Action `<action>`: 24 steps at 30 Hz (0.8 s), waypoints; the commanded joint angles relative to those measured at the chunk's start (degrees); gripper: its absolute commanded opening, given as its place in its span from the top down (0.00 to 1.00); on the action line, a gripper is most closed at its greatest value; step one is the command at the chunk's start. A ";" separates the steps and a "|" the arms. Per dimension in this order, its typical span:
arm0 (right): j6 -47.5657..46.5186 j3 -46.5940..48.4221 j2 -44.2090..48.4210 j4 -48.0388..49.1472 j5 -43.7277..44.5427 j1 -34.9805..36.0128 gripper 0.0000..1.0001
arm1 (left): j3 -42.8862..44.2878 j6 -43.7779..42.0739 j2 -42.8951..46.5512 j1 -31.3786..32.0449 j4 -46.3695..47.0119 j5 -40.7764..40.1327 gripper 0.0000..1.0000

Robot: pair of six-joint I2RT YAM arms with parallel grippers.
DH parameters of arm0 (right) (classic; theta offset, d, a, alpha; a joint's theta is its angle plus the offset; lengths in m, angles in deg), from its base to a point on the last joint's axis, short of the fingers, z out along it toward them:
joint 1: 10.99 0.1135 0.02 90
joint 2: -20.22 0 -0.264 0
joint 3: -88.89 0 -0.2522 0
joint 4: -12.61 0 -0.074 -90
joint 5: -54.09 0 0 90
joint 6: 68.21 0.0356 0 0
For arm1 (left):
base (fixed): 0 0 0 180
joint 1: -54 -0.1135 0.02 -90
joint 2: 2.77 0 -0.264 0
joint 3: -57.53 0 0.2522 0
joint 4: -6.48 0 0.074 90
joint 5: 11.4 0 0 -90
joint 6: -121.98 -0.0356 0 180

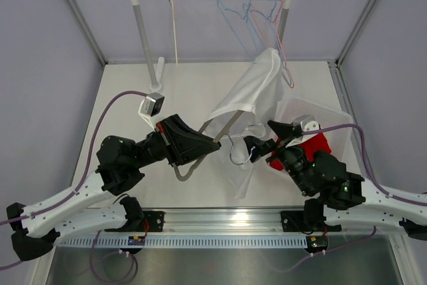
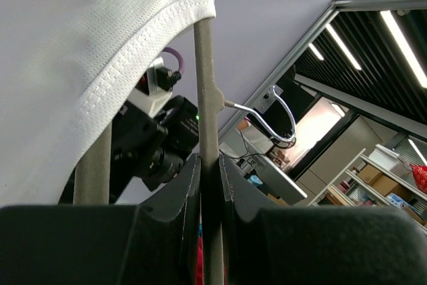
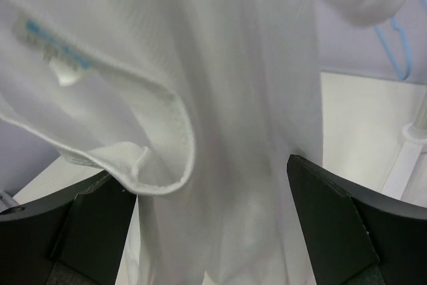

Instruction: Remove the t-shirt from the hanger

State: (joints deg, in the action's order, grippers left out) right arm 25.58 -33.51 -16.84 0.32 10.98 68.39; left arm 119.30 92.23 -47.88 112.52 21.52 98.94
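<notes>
The t-shirt [image 1: 257, 88] was white and hung in the air above the middle of the desk [image 1: 133, 98], draped over one end of a beige hanger [image 2: 205, 85] that was held tilted. Its hem, with a double row of stitches, lay across the bar of the hanger in the left wrist view. The other end of the hanger stuck out bare below the cloth. A metal hook [image 2: 283, 115] came out from the side of the hanger's bar. The left gripper [image 1: 212, 143] was clenched on the bar of the hanger, with the two fingers pressed to it from both sides. The right gripper [image 3: 210, 191] was at the lower part of the t-shirt, near the hook. Its fingers were spread wide and released, and the cloth hung between them without being pinched. A small label [image 3: 57, 55] inside the t-shirt showed in the right wrist view. To the right, on the desk, stood a clear bin [image 1: 333, 121] with something red [image 1: 319, 145] in it, partly hidden by the right arm. At the far edge stood a rack [image 1: 143, 31] with a metal rod, and on this rod hung some thin blue hangers [image 1: 240, 21] and a pink one [image 1: 280, 31].
</notes>
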 commanded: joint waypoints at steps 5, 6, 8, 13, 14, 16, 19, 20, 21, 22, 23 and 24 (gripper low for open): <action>-7.92 7.57 -3.53 -1.04 -15.24 -8.17 0.00 | -2.30 1.27 2.56 2.38 3.99 2.51 1.00; -7.84 7.93 -4.42 -0.86 -16.38 -10.44 0.01 | -3.18 1.36 2.91 2.47 4.07 2.25 1.00; -7.49 8.46 -6.96 -0.07 -18.50 -12.65 0.01 | -4.23 1.97 3.61 2.74 4.68 2.08 1.00; -5.11 7.67 -9.70 6.25 -27.45 -19.68 0.05 | -7.75 4.00 5.99 3.88 6.45 2.34 1.00; -4.50 7.23 -10.40 7.48 -28.17 -20.13 0.12 | -8.02 4.00 6.60 3.97 5.58 2.16 1.00; -4.41 7.23 -11.45 10.29 -27.91 -20.83 0.57 | -8.89 3.13 9.14 3.97 2.69 1.29 1.00; -4.84 8.37 -12.16 12.41 -25.54 -21.19 0.97 | -10.64 1.46 14.14 3.97 -3.28 -1.26 1.00; -4.85 9.24 -12.25 12.76 -25.36 -21.71 1.00 | -11.26 1.10 15.47 3.97 -4.96 -3.01 1.00; -5.02 10.03 -12.51 13.11 -24.32 -21.89 1.00 | -11.97 0.49 16.87 3.97 -6.72 -3.89 1.00; -5.89 11.00 -13.56 12.85 -23.87 -22.24 1.00 | -13.19 0.14 19.41 3.97 -10.48 -4.51 1.00; -6.42 13.88 -14.26 11.98 -23.43 -23.03 1.00 | -13.99 -0.04 20.57 3.97 -12.08 -5.65 1.00; -6.95 15.56 -15.05 11.62 -21.69 -23.30 1.00 | -14.95 0.04 21.80 3.97 -13.40 -6.01 1.00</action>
State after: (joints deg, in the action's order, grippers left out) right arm 20.82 -24.66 -30.68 7.88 -13.39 46.90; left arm 106.08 93.91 -29.67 116.04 11.75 95.70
